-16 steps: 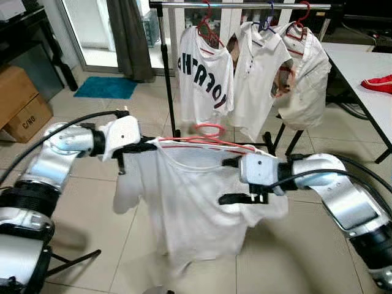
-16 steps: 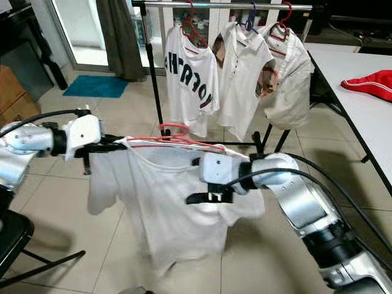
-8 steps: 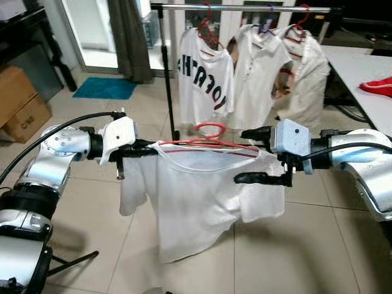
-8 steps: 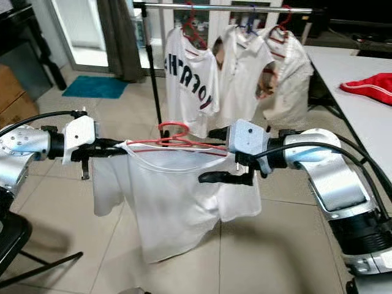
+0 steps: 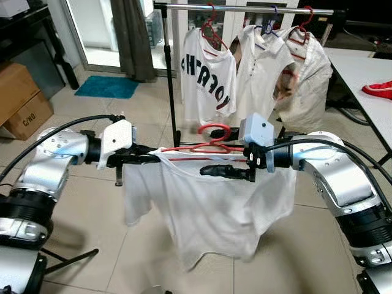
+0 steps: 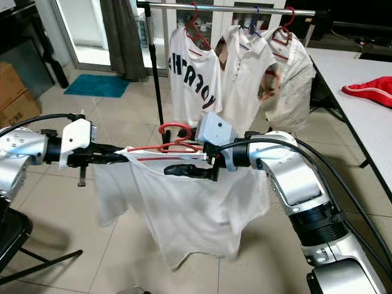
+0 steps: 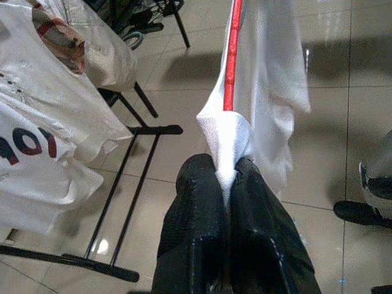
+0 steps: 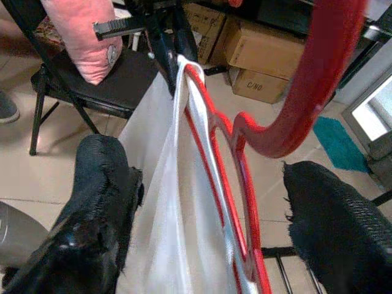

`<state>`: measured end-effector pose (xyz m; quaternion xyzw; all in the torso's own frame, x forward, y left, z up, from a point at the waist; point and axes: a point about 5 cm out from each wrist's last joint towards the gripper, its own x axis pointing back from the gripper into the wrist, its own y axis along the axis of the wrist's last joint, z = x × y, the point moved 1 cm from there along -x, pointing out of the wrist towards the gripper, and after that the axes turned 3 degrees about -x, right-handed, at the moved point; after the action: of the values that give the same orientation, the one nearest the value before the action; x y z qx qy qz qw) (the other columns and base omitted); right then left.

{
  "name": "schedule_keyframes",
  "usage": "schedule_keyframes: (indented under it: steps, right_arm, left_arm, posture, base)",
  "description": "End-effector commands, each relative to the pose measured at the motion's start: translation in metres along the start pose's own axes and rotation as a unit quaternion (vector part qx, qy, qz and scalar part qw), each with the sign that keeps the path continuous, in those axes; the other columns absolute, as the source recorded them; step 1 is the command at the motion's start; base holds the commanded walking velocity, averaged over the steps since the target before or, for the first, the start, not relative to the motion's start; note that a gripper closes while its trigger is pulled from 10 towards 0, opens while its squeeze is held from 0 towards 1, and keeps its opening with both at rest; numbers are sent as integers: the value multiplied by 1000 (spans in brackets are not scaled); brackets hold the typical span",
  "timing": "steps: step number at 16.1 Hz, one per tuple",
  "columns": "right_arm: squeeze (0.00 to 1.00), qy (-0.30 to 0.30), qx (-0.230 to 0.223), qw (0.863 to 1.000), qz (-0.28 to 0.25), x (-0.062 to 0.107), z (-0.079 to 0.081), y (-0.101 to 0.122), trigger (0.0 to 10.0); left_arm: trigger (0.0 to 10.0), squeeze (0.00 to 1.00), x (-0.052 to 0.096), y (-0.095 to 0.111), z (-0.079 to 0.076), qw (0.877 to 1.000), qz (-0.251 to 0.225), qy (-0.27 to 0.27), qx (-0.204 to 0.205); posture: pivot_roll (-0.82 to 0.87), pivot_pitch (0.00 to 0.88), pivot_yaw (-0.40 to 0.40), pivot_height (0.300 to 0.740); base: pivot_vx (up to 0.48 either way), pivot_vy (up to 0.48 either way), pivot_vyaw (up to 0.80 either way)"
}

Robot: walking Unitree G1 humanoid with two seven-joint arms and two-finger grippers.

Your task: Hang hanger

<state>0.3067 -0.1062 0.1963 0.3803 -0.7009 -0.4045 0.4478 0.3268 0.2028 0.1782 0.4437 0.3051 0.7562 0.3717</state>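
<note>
1. The right claw (image 5: 215, 152) has moved in from the shirt's right shoulder, where it was half a second ago, to the middle of the hanger (image 5: 208, 146). Its fingers are now spread, one on each side of the red hook and neck, touching nothing firmly.
2. The left claw (image 5: 149, 157) has stayed put, closed on the shirt (image 5: 211, 205) at the hanger's left tip; its wrist view shows white cloth and the red bar pinched between the pads.
3. The hanger hangs level in the air between the two arms, the shirt draped below it, in front of the rail (image 5: 245, 8) and well short of it.
4. This looks like a regrip: the right claw seems set to close near the hook, so the hanger can be lifted to the rail, left of the three shirts already hung there.
</note>
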Motion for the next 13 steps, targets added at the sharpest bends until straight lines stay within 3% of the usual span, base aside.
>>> schedule_keyframes:
  steps: [1,9,13]
  right_arm:
    - [0,5,4,1000,2,-2,-2,2,0]
    - [0,-31,4,997,64,0,-14,-8,0]
    - [0,-18,3,997,75,1,-12,-12,0]
  left_arm:
    - [0,0,6,8,3,1000,-8,7,-15]
    - [0,0,12,7,2,1000,10,-3,-13]
    - [0,0,15,6,3,1000,18,-2,-13]
  posture:
    - [-116,0,5,740]
    - [-111,0,7,740]
    - [-107,0,4,740]
  base:
    - [0,0,0]
    - [0,0,0]
    - [0,0,0]
